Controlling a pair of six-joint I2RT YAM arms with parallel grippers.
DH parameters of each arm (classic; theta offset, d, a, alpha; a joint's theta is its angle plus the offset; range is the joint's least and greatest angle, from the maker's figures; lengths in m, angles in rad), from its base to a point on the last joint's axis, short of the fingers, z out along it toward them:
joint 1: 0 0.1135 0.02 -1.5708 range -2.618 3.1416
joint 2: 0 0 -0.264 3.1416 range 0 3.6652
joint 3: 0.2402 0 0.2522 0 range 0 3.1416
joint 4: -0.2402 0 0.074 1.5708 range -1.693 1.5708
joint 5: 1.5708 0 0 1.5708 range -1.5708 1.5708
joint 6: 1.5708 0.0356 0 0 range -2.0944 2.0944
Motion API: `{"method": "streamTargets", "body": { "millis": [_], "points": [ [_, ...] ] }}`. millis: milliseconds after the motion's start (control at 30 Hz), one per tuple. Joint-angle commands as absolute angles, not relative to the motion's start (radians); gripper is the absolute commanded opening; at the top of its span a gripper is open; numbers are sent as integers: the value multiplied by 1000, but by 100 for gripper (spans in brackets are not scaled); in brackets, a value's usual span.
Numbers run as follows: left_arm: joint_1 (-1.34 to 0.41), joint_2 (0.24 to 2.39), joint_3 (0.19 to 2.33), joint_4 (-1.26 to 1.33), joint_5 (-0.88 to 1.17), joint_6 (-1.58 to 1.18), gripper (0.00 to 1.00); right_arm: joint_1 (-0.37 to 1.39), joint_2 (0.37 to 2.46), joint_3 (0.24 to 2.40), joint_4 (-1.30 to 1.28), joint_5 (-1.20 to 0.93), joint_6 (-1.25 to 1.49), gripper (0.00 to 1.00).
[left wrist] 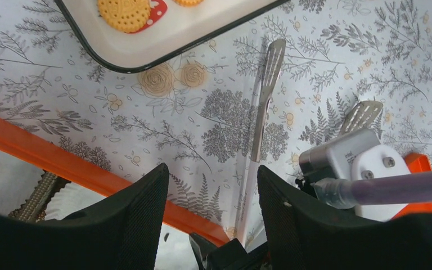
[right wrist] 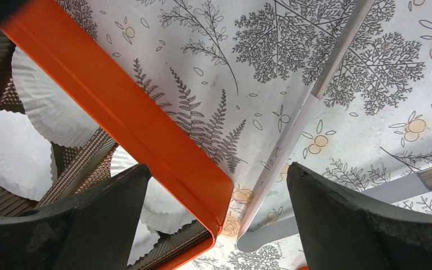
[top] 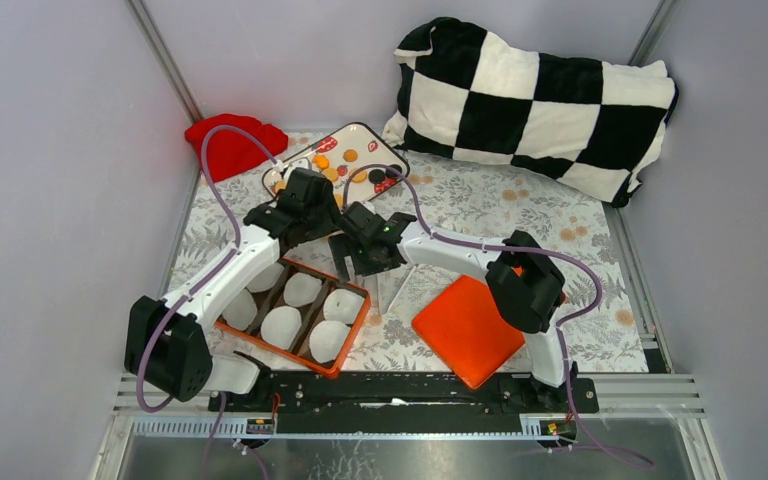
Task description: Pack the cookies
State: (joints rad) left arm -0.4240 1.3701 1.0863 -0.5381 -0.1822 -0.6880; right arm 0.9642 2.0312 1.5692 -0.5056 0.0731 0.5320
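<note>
Left wrist: cookie (left wrist: pixel 125 13) on tray (left wrist: pixel 205 23)

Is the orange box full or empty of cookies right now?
Empty: every visible white liner in the orange box is bare; the cookies lie on the tray.

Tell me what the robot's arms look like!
Both the left arm and the right arm are white tubes with chunky black joints. A thin purple cable loops along each one. The jaws are black with a rough, meshy texture.
</note>
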Motion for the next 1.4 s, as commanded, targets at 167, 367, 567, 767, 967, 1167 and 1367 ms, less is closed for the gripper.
{"method": "streamTargets", "body": {
  "millis": [167,367,567,767,967,1167,1367],
  "points": [
    [-416,1374,1081,-478,-121,-685,65,962,2094,1583,-664,382,503,95],
    [-416,1376,1081,-473,-120,-686,65,961,2067,1640,-701,384,488,95],
    [-416,1398,1073,-473,-119,-685,65,960,2013,1665,-708,442,487,95],
    [-416,1414,1058,-467,-110,-692,66,959,2007,1765,-730,449,456,95],
    [-417,1394,950,-426,-96,-725,65,954,1980,1802,-679,404,433,97],
    [-423,1308,877,-401,-130,-738,66,878,2067,1823,-673,400,455,95],
    [-425,1301,885,-420,-135,-728,66,822,2132,1832,-593,340,454,90]
  ]
}}
